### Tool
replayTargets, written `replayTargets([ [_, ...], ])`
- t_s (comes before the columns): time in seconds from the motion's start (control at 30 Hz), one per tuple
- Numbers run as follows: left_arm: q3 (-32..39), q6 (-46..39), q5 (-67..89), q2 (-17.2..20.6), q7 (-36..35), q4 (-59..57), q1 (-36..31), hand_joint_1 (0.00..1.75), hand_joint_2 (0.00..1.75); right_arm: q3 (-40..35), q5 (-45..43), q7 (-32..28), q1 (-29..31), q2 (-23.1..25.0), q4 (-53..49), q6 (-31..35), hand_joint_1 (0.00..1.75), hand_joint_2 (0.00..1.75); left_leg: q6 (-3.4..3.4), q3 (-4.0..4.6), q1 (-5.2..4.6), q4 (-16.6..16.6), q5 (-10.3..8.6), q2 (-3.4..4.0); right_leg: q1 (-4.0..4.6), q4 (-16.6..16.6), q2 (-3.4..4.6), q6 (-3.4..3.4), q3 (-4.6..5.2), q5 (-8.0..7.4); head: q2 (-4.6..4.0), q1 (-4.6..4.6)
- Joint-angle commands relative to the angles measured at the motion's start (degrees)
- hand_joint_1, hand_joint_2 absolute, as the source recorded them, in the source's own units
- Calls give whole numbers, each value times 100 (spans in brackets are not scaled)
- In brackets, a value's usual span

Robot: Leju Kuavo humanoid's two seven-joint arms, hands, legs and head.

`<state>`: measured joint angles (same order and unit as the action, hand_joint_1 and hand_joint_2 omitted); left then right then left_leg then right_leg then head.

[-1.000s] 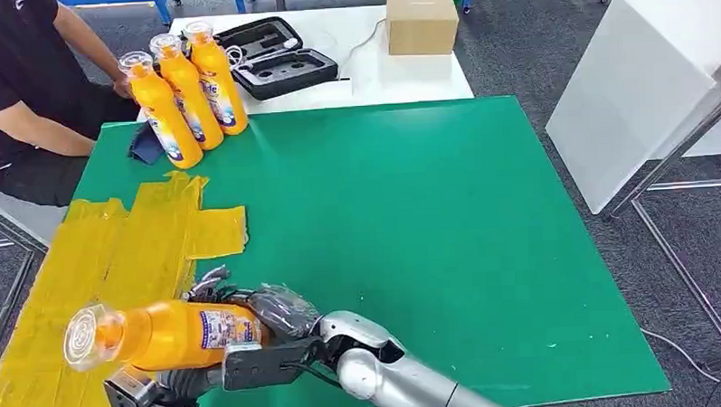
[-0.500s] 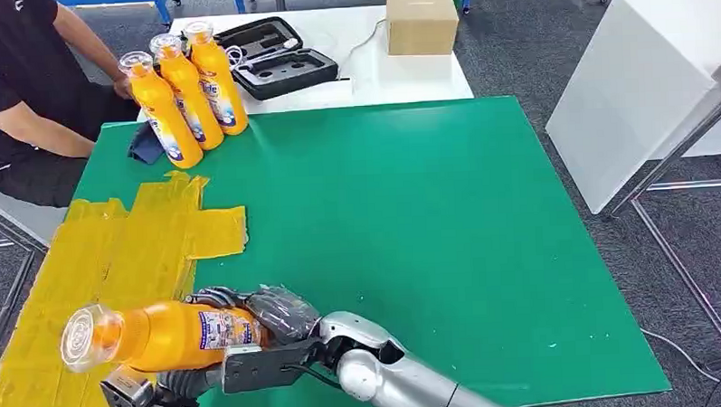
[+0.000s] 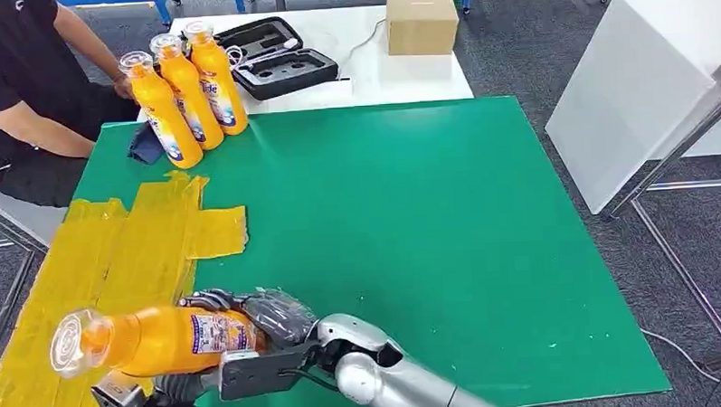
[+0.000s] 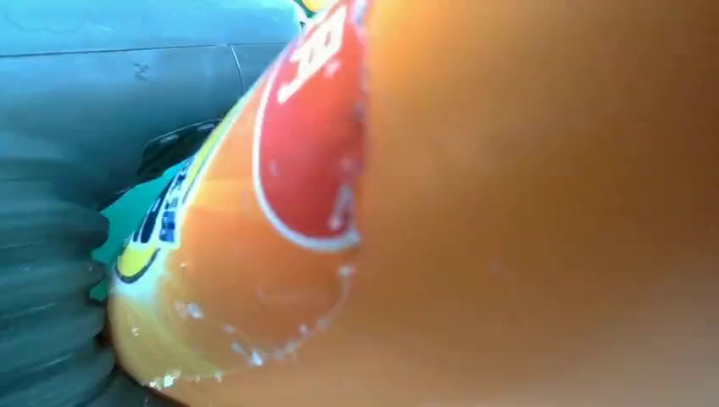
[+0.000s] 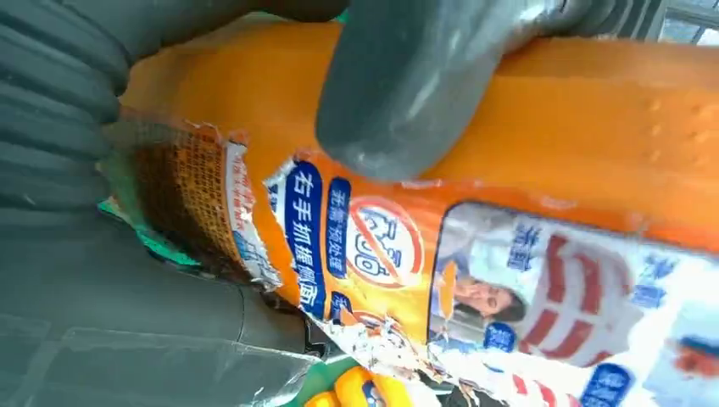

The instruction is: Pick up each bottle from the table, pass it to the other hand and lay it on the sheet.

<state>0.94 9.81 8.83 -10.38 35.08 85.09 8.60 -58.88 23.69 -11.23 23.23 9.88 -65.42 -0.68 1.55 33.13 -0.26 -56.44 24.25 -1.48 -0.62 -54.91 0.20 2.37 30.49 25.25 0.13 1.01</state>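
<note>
The left hand grips the orange bottle (image 3: 158, 339) (right hand letting go), now shifted slightly left over the yellow sheet's (image 3: 114, 257) near edge; green mat (image 3: 412, 238) open rightward.

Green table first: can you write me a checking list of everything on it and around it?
Surface: green table, with a yellow sheet taped on its left part.
Job's things: one orange bottle held on its side above the sheet; three standing bottles at the far left corner.
Clutter: dark cloth beside the standing bottles; open black case and cardboard box on the white table behind.
Robot hands: right robot hand is letting go of the bottle's base; left robot hand sits under the bottle, gripping it.
Cables: thin cable beside the box; another on the floor.
Surroundings: seated person; white side table.
</note>
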Motion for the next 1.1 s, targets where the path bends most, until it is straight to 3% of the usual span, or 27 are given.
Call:
replayTargets([
  [0.03,756,-916,715,22,-147,134,-155,175,175,561,22,-43,-234,-553,-733,297,0,0,-4,-6,3,2,3,-1,3,5,-7,-2,-9,3,0,2],
  [0.23,1674,-1751,1493,180,-58,278,-24,175,175,1301,134,-150,-631,-968,-1437,313,0,0,-11,-22,18,-3,17,12,20,15,-6,-8,-34,10,0,0],
  [0.3,1933,-1545,1475,210,34,330,17,175,175,1418,153,-198,-707,-1030,-1545,261,0,0,-9,-18,11,2,12,24,12,11,12,-7,-22,4,0,0],
  [0.7,1902,-1538,1534,123,45,321,-16,175,175,1400,165,-199,-702,-958,-1489,250,0,0,-6,-4,8,-1,7,13,8,6,5,-4,-5,4,0,2],
  [0.87,2398,-1871,1785,156,60,429,0,175,175,1538,181,-197,-750,-1096,-1625,266,0,0,-7,-6,9,0,8,17,9,6,9,-5,-7,5,0,2],
  [0.9,2466,-2027,1950,160,57,429,-10,175,175,1553,181,-202,-751,-1109,-1639,268,0,0,-8,-5,10,-1,8,16,10,6,8,-6,-7,5,0,2],
  [1.0,2721,-3727,3932,229,-482,118,-111,175,175,1600,127,-252,-716,-1189,-1680,240,0,0,-10,-16,13,-1,15,21,14,9,8,-7,-19,10,0,4],
  [1.1,2793,-4097,5214,600,-1310,-762,-288,175,175,1692,14,-325,-714,-1284,-1793,257,0,0,-6,-13,2,9,3,14,2,8,6,-5,-9,4,0,2],
])
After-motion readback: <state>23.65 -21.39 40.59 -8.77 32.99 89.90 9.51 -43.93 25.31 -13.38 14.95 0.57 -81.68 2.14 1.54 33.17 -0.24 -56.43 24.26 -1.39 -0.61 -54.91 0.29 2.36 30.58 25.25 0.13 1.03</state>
